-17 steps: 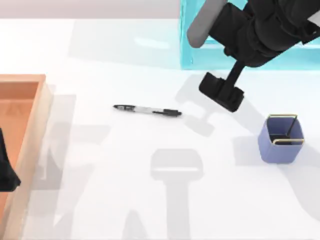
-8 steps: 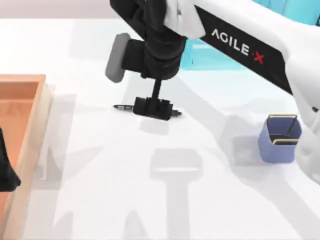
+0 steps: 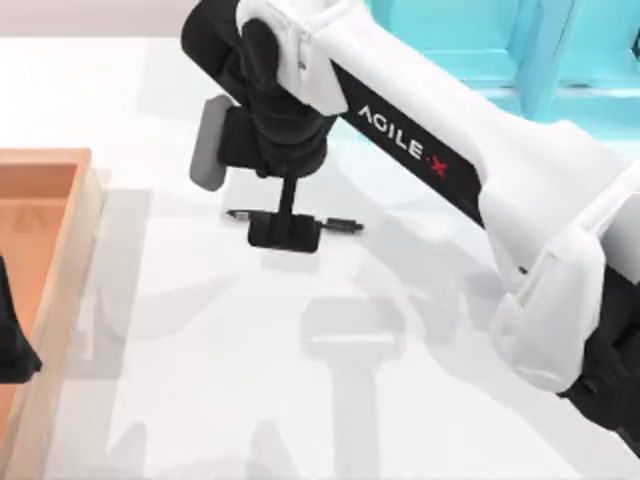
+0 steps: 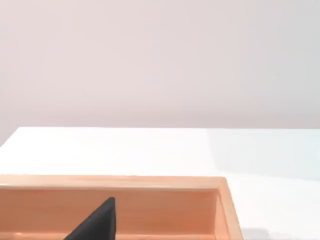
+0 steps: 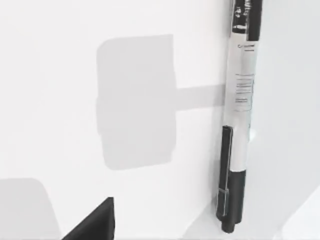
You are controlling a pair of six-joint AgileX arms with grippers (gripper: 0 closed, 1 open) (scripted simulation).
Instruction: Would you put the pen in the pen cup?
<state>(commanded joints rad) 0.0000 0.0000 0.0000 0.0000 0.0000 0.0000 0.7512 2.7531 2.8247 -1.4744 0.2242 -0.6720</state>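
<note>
The pen lies flat on the white table, left of centre, with both black ends showing. My right gripper hangs directly over the pen's middle and hides the silvery barrel in the top view; it is open and holds nothing. In the right wrist view the pen lies close below on the table, its black clip end near, and one dark fingertip shows beside it. The pen cup is hidden under my right arm. My left gripper stays parked at the left edge over the orange tray.
The orange wooden tray runs along the table's left side, its rim close below the left wrist. A large turquoise shelf frame stands at the back right. My white right arm crosses the table diagonally.
My right arm has swung from the back right across to the left, come down over the pen, and slid slightly left along it. It now covers the pen cup. The pen has not moved.
</note>
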